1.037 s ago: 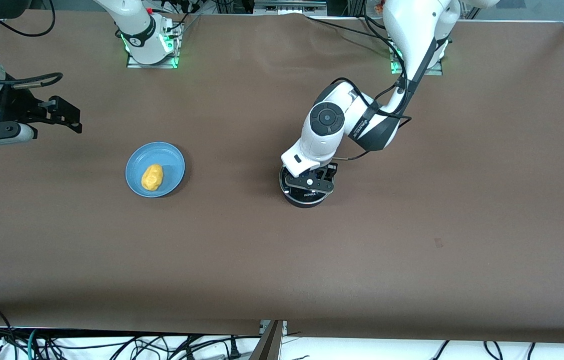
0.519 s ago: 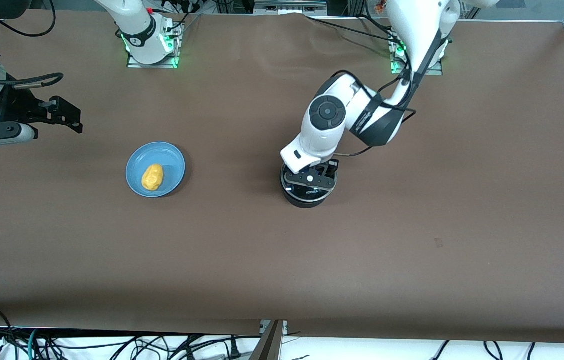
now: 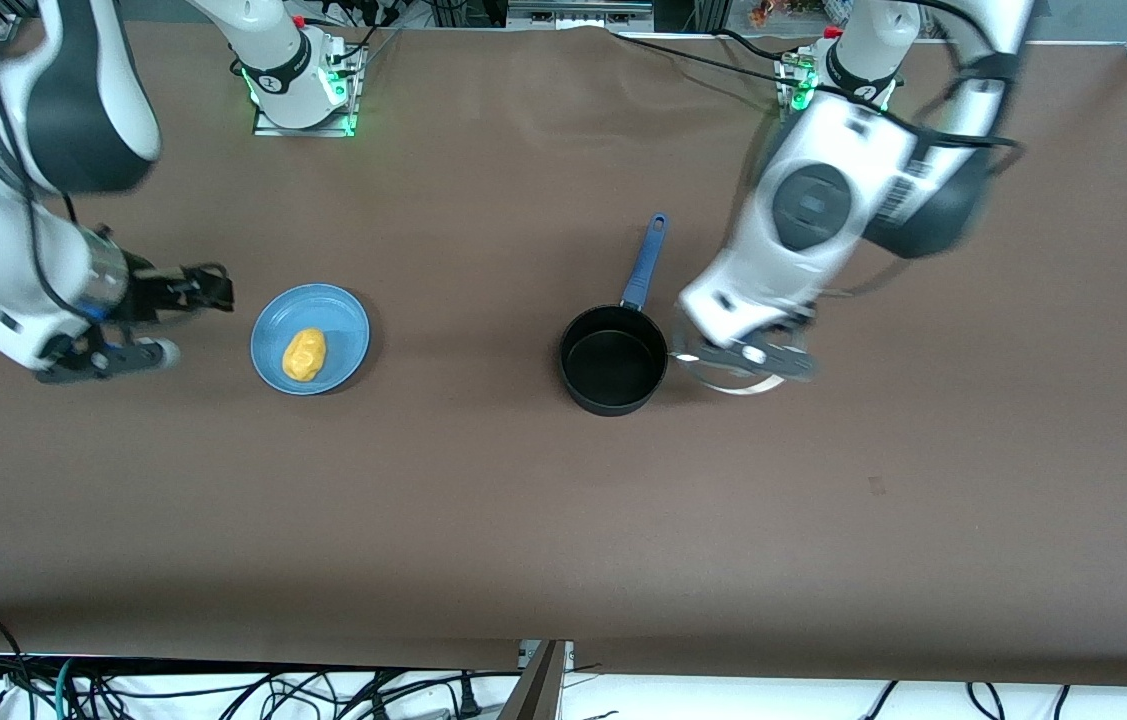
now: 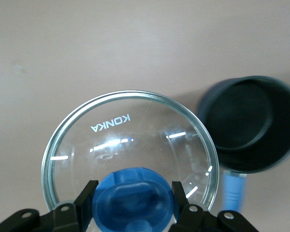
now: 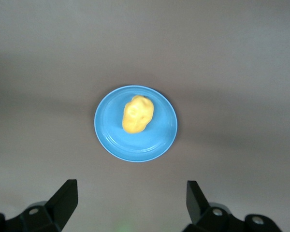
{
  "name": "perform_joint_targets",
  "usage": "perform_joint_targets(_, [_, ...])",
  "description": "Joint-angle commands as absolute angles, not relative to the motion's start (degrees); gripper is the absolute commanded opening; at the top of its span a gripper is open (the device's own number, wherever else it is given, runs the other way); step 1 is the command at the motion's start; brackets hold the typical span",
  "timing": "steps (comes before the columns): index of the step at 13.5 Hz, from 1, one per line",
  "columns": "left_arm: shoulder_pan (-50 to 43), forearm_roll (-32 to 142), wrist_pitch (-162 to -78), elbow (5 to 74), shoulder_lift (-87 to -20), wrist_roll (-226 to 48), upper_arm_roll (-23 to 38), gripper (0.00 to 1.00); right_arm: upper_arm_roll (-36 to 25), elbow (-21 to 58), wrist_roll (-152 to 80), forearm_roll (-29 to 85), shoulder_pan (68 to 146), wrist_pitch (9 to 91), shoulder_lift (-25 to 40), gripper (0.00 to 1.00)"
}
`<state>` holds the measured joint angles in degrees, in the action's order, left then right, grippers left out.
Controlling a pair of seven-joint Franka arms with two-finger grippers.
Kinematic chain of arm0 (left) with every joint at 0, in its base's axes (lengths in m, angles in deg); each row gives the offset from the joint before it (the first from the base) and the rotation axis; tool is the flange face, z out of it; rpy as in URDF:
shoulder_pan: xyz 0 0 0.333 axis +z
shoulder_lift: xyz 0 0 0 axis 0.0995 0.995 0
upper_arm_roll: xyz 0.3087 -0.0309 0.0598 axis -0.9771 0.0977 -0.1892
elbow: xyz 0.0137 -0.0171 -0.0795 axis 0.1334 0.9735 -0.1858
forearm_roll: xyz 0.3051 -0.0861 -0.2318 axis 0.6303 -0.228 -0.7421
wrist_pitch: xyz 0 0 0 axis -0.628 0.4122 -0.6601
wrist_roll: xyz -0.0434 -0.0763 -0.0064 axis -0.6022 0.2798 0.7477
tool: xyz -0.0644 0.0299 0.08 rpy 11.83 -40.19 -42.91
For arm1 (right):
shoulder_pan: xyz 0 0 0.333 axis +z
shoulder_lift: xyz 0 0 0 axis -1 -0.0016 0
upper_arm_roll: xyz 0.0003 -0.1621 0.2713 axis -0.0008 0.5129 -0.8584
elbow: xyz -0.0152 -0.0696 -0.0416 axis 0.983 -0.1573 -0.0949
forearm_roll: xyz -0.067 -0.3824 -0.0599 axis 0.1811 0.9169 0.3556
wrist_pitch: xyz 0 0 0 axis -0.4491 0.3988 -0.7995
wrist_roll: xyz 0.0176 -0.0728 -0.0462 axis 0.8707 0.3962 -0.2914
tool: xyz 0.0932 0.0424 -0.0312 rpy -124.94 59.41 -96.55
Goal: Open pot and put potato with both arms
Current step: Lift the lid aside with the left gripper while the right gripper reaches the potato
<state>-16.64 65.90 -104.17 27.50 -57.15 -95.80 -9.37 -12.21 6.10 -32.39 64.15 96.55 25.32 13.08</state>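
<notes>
The black pot stands open and empty, with its blue handle pointing toward the robots' bases. It also shows in the left wrist view. My left gripper is shut on the blue knob of the glass lid and holds it over the table beside the pot, toward the left arm's end. The lid's glass shows in the left wrist view, between the left gripper's fingers. The yellow potato lies on the blue plate. My right gripper is open and empty beside the plate, apart from the potato.
The brown table cover runs wide toward the front camera. The arm bases stand along the table's edge away from that camera. Cables hang below the table's near edge.
My left gripper has lifted the lid off the pot and carried it toward the left arm's end. My right arm has swung in toward the plate.
</notes>
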Motion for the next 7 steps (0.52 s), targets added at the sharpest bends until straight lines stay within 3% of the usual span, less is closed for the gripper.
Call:
perform_joint_targets(1, [-11.3, 71.8, -103.9, 29.7, -57.5, -86.3, -8.5, 0.32, -12.2, 9.8, -28.9, 64.5, 96.9, 29.3, 12.7, 0.99])
perform_joint_targets(4, [-3.9, 75.6, -106.1, 30.9, -55.5, -73.3, -8.4, 0.33, -12.2, 18.3, -24.4, 64.3, 96.9, 37.2, 13.5, 0.99])
perform_joint_targets(7, [2.6, 75.7, -116.9, 38.3, -55.4, -63.8, -8.4, 0.33, -12.2, 27.6, -22.1, 64.1, 96.9, 47.3, 13.4, 0.99])
